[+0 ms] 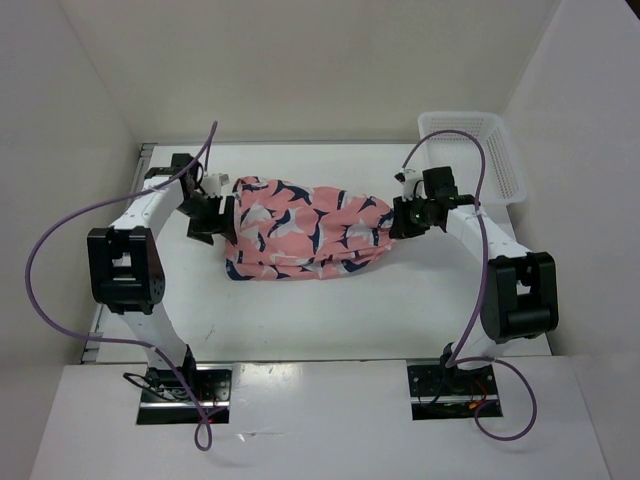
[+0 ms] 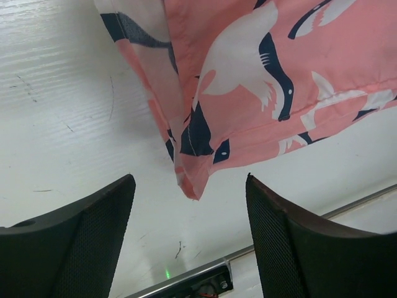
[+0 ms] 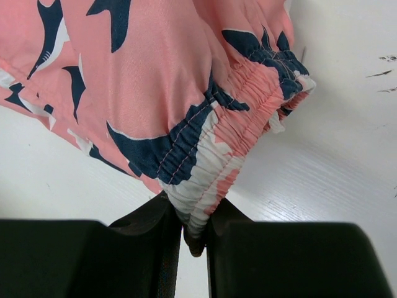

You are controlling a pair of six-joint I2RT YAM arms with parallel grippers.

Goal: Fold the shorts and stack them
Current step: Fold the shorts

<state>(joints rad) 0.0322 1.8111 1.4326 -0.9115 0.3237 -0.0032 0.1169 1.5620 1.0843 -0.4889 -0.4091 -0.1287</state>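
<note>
We see the shorts [image 1: 305,230] bunched lengthwise on the white bench [image 1: 330,320], lying between our two pincers. Our left pincer [image 2: 189,242] stands spread. Its two dark fingers [image 2: 80,248] are wide apart and touch no cloth. A hemmed corner of the shorts points into the gap just ahead of them, with bare bench on either side. Our right pincer [image 3: 195,239] is pressed together on the gathered elastic waistband, pinching a fold of pink, white and navy cloth. The rest of the shorts spreads away in front of it. Beyond the right pincer, toward the far corner of the bench, sits a white mesh basket [image 1: 505,165], apart from the shorts.
</note>
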